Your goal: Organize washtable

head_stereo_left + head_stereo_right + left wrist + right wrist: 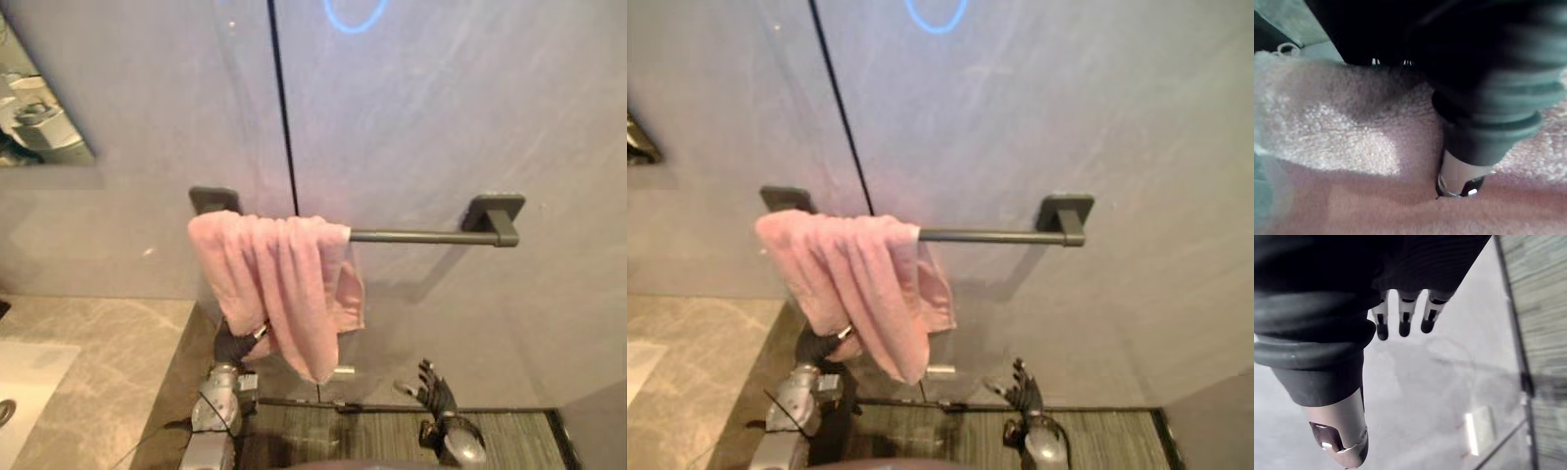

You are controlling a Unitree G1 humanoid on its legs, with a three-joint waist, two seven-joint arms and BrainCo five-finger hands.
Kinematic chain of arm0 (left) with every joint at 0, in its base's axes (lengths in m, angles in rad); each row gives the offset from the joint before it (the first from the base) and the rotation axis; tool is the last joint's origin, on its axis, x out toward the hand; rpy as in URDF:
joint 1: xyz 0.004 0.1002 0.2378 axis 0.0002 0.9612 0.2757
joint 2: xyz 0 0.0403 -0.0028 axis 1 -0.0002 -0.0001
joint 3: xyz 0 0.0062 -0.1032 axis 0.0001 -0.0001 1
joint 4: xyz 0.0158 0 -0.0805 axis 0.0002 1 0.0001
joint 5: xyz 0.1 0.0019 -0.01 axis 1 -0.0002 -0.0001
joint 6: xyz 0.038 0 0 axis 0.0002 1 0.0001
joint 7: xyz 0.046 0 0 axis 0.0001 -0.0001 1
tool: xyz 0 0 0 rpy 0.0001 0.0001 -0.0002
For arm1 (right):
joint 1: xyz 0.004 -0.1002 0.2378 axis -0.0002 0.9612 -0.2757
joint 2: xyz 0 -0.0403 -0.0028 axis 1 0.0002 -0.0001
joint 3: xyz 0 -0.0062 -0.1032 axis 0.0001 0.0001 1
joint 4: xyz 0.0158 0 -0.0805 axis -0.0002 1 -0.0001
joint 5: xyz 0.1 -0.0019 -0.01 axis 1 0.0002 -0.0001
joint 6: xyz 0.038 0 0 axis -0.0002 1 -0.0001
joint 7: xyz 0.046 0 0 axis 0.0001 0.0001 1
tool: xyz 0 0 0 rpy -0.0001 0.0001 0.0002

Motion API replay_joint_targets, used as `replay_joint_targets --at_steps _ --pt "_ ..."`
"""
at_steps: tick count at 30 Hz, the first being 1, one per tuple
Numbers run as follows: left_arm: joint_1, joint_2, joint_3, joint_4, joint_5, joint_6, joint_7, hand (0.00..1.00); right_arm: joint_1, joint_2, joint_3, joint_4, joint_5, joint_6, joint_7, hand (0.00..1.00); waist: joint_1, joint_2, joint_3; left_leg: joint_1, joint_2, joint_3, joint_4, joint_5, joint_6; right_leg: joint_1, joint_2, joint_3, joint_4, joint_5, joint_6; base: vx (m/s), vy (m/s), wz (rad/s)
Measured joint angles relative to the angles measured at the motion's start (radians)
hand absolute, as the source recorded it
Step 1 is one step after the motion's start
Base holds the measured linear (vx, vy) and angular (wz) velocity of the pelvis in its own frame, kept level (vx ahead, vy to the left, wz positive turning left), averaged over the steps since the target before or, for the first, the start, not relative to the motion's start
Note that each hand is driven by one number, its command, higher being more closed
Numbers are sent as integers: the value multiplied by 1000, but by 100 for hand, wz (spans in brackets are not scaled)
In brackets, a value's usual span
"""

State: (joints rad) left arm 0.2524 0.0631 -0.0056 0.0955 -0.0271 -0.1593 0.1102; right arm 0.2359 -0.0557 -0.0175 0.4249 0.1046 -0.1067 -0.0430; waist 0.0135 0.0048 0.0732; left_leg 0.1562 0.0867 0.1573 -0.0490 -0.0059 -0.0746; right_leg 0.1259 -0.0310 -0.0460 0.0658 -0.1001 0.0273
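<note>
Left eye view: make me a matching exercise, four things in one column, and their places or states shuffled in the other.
1 pink towel
2 towel bar
3 left hand
4 right hand

A fixed to the grey wall
B open, low down, holding nothing
C bunched over the bar's left end
D up against the towel's lower folds

Pairs: 1-C, 2-A, 3-D, 4-B

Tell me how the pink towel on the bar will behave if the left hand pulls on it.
Likely floppy: the pink towel hangs in soft folds over the bar. Probably light, its looped pile giving the left hand friction. It is bunched at the bar's left end, so a tug may slide it off.
</note>
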Motion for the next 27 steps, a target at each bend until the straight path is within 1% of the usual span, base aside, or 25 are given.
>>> replay_joint_targets --at_steps 1,2,4,6,9,11,15,18,19,22,27 --pt "0 2 2 0 0 0 0 100 17 -6 4 -72 -17 -3 0 0 0 -4 2 -1 0 10 -1 0 1 -8 1 11 1 2 0 -4 10 -23" --pt "0 2 3 0 0 0 0 100 24 -10 7 -106 -37 -5 0 0 1 -5 4 -1 0 13 -1 -1 2 -10 1 17 0 5 1 2 14 -24" --pt "0 2 11 0 0 -2 0 100 56 -18 24 -226 -91 -8 3 0 0 -8 19 -2 -1 20 19 -16 11 -8 0 31 -3 8 4 -5 20 -22" --pt "0 1 12 -1 1 -2 0 100 87 -31 39 -302 -133 -28 12 0 0 -8 21 -2 -1 33 35 -30 14 -8 -2 46 -5 10 6 -7 24 -20" --pt "-3 1 9 -4 2 -2 -1 100 118 -33 63 -370 -157 -40 33 0 -3 -7 24 -6 -4 35 53 -44 20 -5 -5 53 -15 14 11 -7 22 -10" --pt "-8 1 9 -7 2 -2 -1 100 128 -41 85 -415 -157 -44 63 0 -4 -6 29 -7 -5 37 64 -55 20 -4 -7 61 -17 15 12 -7 17 -9" --pt "-18 1 6 -7 2 -3 -2 100 125 -76 118 -463 -157 -48 79 0 -3 -9 32 -9 -8 35 69 -58 24 -4 -9 65 -18 15 13 0 3 -2" --pt "-20 1 -5 -9 2 -3 -2 100 121 -120 146 -495 -155 -51 93 0 -3 -8 33 -12 -10 26 79 -64 32 -4 -11 72 -18 17 16 5 -1 -7" --pt "-23 1 -14 -8 2 -3 -2 100 118 -134 160 -505 -154 -54 100 0 -3 -7 33 -16 -11 6 88 -69 35 -4 -11 75 -18 18 17 1 -4 -5" --pt "-36 1 -45 -9 2 -3 -3 100 105 -160 194 -523 -154 -64 110 0 -5 -6 34 -18 -16 -10 89 -70 37 -2 -16 72 -18 19 20 -12 2 2" --pt "-37 0 -79 -19 2 -3 -1 100 66 -170 241 -523 -153 -64 109 0 -6 -7 34 -20 -24 -17 89 -70 37 -2 -24 69 -18 23 26 -30 9 2"
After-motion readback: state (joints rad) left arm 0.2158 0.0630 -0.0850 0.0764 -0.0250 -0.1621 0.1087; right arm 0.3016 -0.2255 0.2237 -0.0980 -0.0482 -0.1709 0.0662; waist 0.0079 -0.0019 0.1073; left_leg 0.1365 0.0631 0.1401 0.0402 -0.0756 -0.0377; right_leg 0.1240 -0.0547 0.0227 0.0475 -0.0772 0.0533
